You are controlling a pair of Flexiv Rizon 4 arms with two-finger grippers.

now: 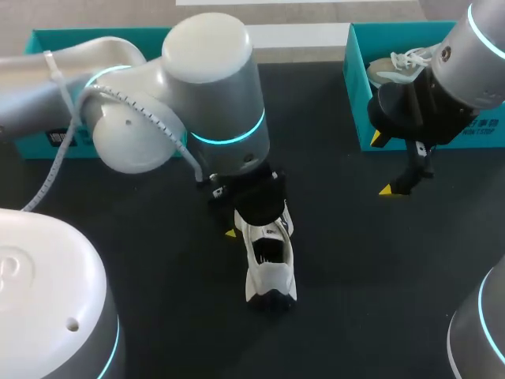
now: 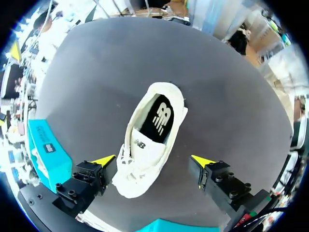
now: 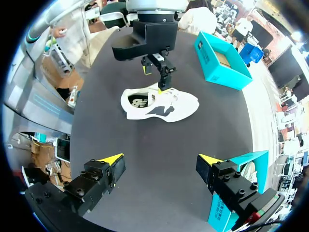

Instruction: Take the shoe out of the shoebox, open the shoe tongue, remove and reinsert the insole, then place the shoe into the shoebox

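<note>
A robotics lab: the left arm (image 1: 213,95) and right arm (image 1: 473,55) are hanging over a black table (image 1: 355,276), teal shoeboxes (image 1: 357,95) sitting along the table's far edge.

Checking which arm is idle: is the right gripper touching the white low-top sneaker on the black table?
Apart. The right wrist view shows bare black table between the right gripper and the white sneaker ahead of it.
</note>
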